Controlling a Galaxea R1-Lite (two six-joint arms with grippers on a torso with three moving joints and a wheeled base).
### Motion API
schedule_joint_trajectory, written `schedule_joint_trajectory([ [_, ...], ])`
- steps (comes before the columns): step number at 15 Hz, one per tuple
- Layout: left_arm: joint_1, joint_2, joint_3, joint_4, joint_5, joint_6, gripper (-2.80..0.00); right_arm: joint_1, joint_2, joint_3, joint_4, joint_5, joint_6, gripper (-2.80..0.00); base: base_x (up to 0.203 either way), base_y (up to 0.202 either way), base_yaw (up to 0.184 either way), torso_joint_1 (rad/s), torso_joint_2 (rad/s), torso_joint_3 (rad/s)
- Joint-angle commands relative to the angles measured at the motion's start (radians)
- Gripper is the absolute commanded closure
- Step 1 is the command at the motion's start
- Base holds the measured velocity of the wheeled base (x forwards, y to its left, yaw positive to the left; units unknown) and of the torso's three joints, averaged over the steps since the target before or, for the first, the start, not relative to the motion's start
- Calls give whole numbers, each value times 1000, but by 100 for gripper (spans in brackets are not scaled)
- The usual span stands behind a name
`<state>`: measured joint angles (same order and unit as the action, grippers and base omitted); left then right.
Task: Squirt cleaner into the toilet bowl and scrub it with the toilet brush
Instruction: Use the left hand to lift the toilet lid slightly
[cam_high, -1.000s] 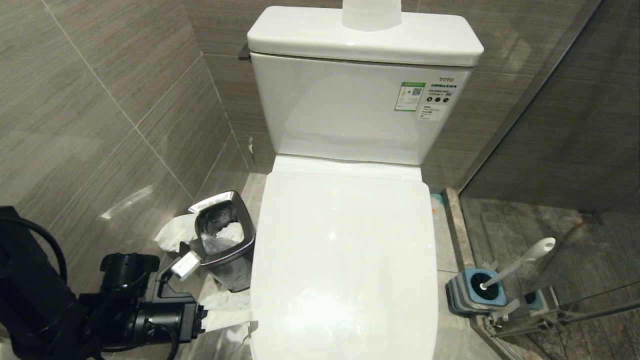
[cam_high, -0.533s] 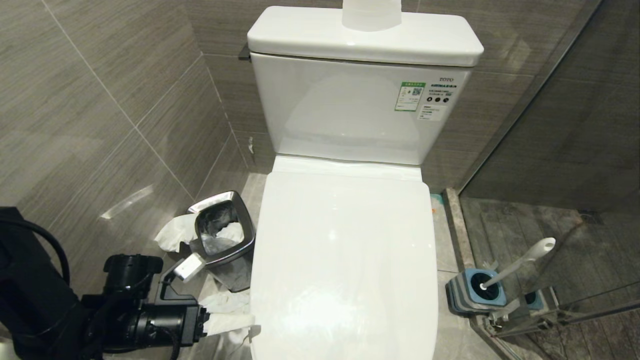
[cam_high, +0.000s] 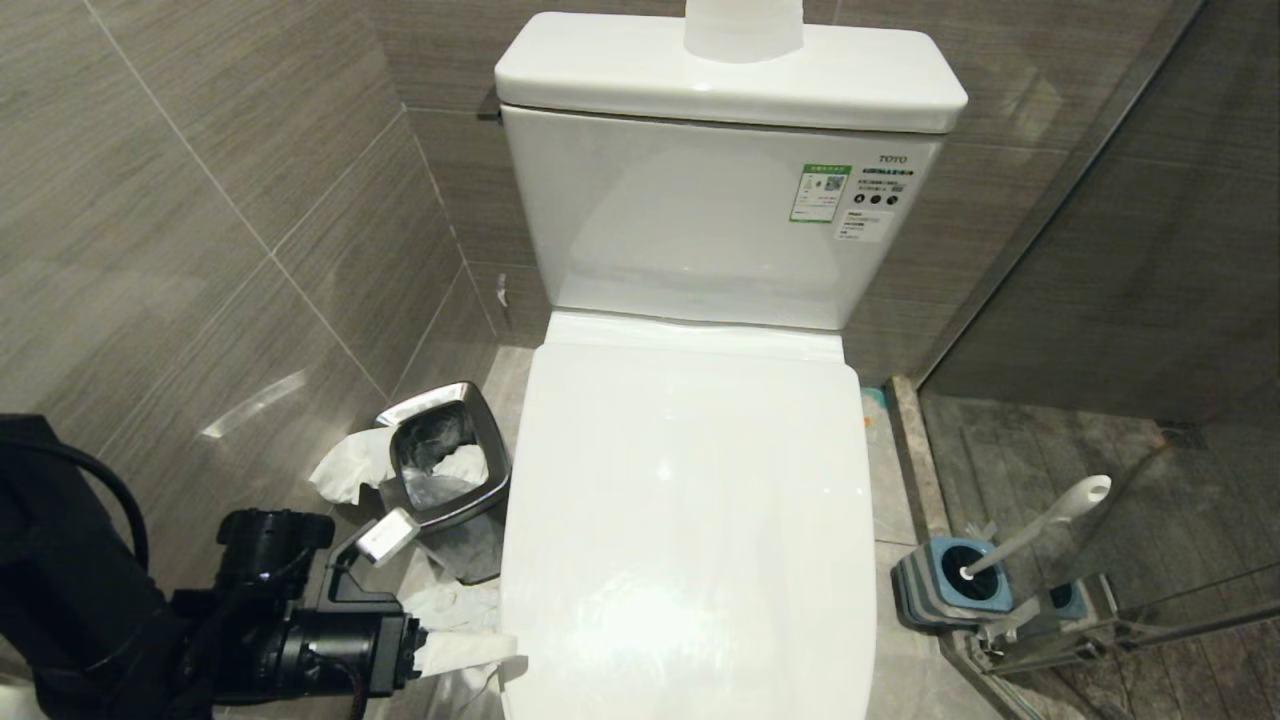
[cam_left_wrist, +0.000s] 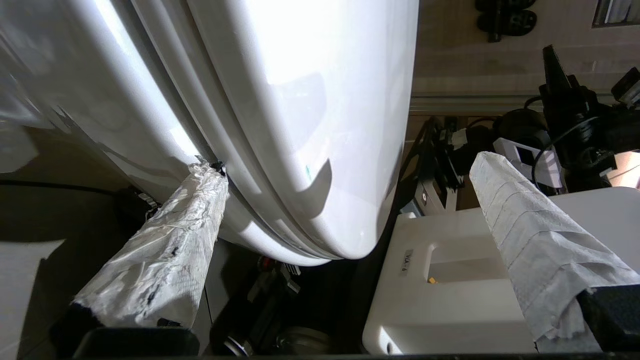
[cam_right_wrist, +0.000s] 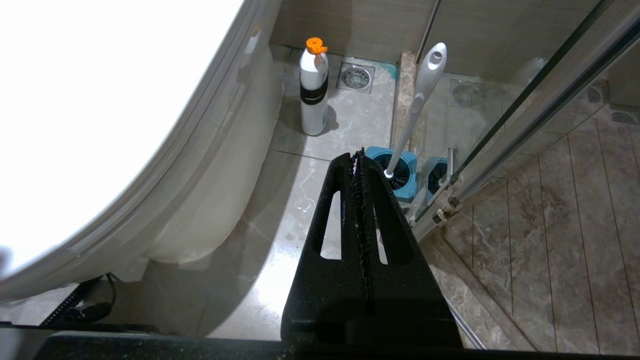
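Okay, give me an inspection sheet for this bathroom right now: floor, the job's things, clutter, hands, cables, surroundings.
Surface: grey tiled floor, with things on it beside the toilet.
Job's things: toilet bowl with lid closed; toilet brush standing in its blue holder; white bottle with orange cap on the floor, contents cannot be told.
Clutter: steel bin with crumpled tissue in and around it.
Hands: left hand open, paper-wrapped fingers at the lid's front-left edge; right hand shut, empty.
Cables: black cable on the left arm.
Surroundings: tiled walls, glass shower partition.
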<state>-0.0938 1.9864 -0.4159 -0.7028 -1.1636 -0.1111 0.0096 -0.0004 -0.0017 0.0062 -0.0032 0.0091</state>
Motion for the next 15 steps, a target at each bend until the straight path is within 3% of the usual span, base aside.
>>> schedule_joint_trajectory([
  [1,0,8,-4,-6,9,1,-280,0,0,0,0,0,0,0,0,0,0,0,0,0],
  [15,-74,0,30,-14,51,73,-280,0,0,0,0,0,0,0,0,0,0,0,0,0],
])
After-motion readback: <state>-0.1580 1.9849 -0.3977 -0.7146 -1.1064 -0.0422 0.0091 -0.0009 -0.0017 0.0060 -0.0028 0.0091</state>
